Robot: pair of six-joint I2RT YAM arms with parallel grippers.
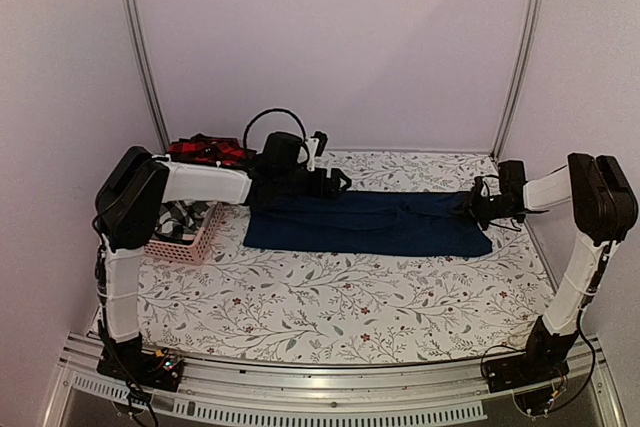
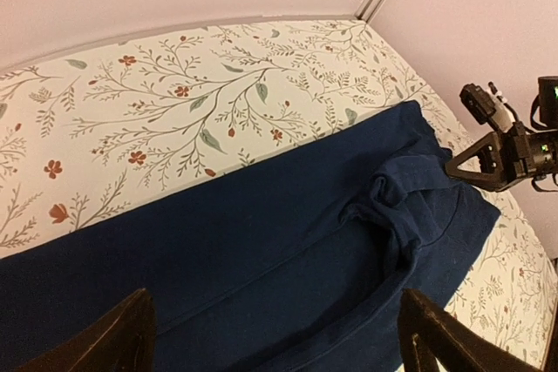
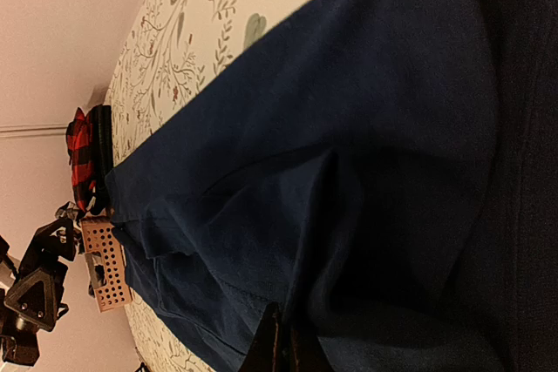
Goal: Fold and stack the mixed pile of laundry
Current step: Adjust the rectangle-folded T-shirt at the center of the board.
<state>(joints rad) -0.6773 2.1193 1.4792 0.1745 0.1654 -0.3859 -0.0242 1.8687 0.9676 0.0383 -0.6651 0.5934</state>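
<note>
Though beside trousers, basket behind left arm.

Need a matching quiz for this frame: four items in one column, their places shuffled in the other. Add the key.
Items
1. navy trousers
2. plaid piece
3. pink basket
4. right pincer

Places
A. far left corner of the table, behind the basket
B. at the trousers' right end
C. laid out flat across the table's middle
D. left edge of the table, partly under the left arm

Pairs: 1-C, 2-A, 3-D, 4-B
</note>
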